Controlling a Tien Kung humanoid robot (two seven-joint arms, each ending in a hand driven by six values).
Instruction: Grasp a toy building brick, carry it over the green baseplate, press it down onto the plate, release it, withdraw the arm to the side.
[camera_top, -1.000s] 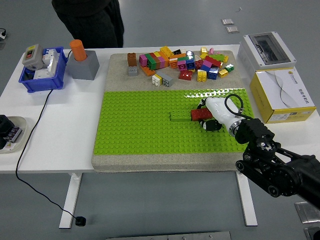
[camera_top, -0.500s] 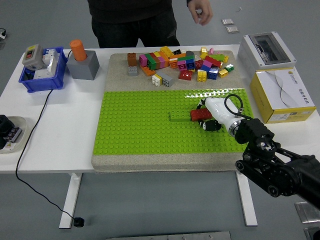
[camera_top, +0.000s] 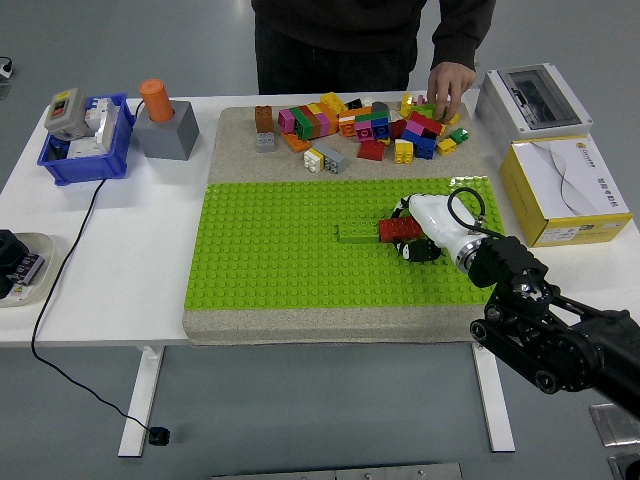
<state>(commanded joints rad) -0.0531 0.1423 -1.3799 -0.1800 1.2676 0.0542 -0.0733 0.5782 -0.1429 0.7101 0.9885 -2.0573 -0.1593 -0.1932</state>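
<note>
The green baseplate (camera_top: 280, 250) covers the near half of a beige board. On it lies a green brick (camera_top: 356, 233), and a red brick (camera_top: 397, 230) sits right beside it, to its right. My right hand (camera_top: 412, 236), white with black fingers, is curled around the red brick, holding it down on the plate. Its black arm comes in from the lower right. A heap of loose coloured bricks (camera_top: 350, 125) lies on the far strip of the board. A person's hand (camera_top: 447, 82) reaches into the heap's right end. My left arm does not show.
A blue bin (camera_top: 85, 150) of parts and a grey block with an orange cylinder (camera_top: 160, 122) stand at the far left. A white electrical box (camera_top: 535, 100) and a yellow-white carton (camera_top: 565, 190) stand at the right. A black cable (camera_top: 65, 260) crosses the left side.
The person has stepped right along the far side and lowered a hand onto the brick heap. My right hand with the red brick has edged slightly left against the green brick.
</note>
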